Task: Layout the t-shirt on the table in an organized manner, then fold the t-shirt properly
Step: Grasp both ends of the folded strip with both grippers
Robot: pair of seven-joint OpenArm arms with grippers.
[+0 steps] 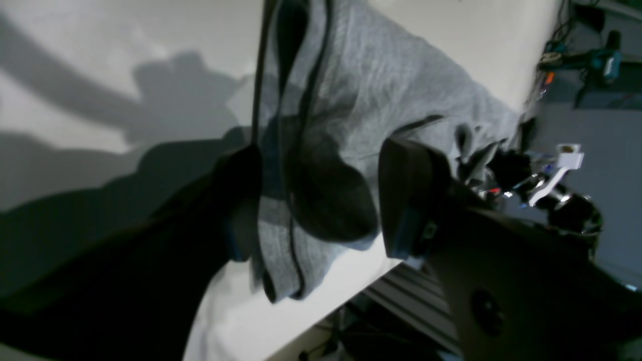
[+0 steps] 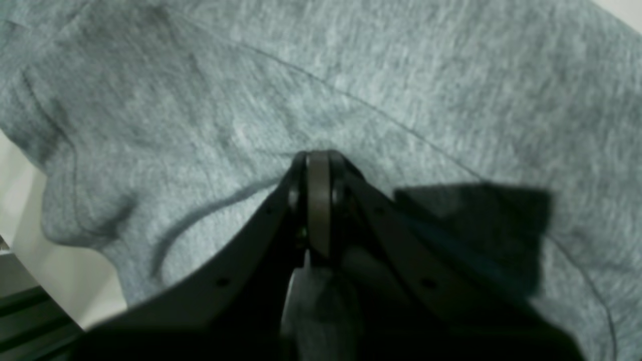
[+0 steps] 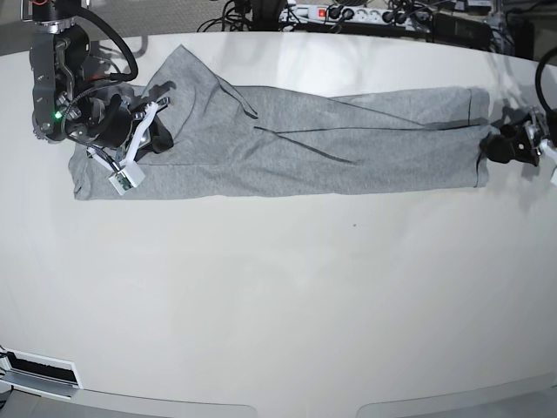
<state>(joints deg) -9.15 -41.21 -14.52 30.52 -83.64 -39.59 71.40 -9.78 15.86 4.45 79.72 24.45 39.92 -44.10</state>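
Grey t-shirt stretched across table, right gripper pinching cloth, left gripper spread around hem.

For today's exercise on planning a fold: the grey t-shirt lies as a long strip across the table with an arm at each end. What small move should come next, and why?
Probably the left gripper should shut on the hem it straddles. Its jaws stand open around the t-shirt edge, while the right gripper looks pinched shut on cloth at the other end. With both ends held, the strip could be spread flat on the table.

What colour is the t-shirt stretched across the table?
Heather grey, with thin dark seam lines. The short-sleeved cotton t-shirt shows best in the base view.
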